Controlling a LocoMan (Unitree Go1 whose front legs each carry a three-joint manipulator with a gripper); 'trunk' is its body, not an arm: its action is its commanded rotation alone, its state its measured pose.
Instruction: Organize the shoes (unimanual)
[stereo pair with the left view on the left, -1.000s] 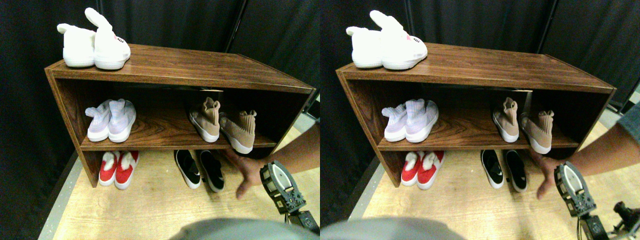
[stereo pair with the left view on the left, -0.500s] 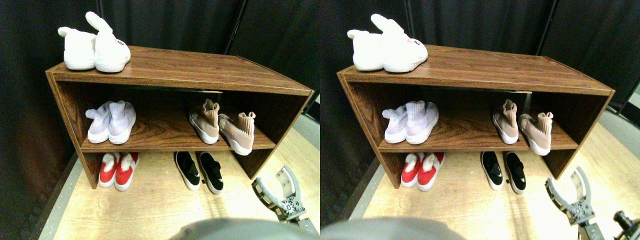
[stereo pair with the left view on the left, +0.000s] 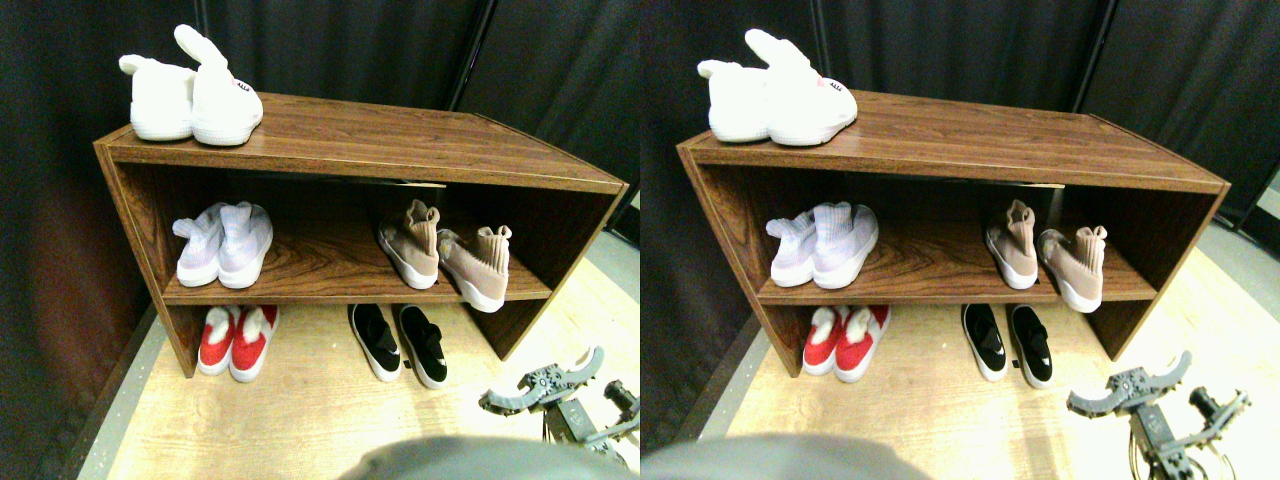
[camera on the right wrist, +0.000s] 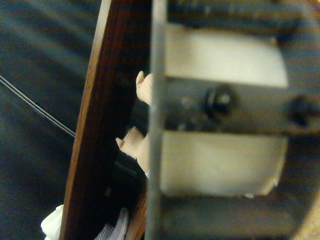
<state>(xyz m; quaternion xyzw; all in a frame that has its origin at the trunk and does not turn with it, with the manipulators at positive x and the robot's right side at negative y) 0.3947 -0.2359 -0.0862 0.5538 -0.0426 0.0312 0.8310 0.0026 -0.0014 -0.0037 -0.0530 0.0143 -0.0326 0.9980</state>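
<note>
Tan sneakers (stereo pair with the left view on the left: 445, 255) sit askew on the shelf (stereo pair with the left view on the left: 330, 270); the claw (stereo pair with the left view on the left: 540, 385) hangs spread, empty, below.

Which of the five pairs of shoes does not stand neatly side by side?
The tan pair, at the right of the middle shelf. Its right shoe is turned askew, its toe over the shelf's front edge. The other four pairs stand together, parallel.

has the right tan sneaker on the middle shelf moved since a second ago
No. The right tan sneaker sits as before on the middle shelf, toe over the front edge, beside its mate.
</note>
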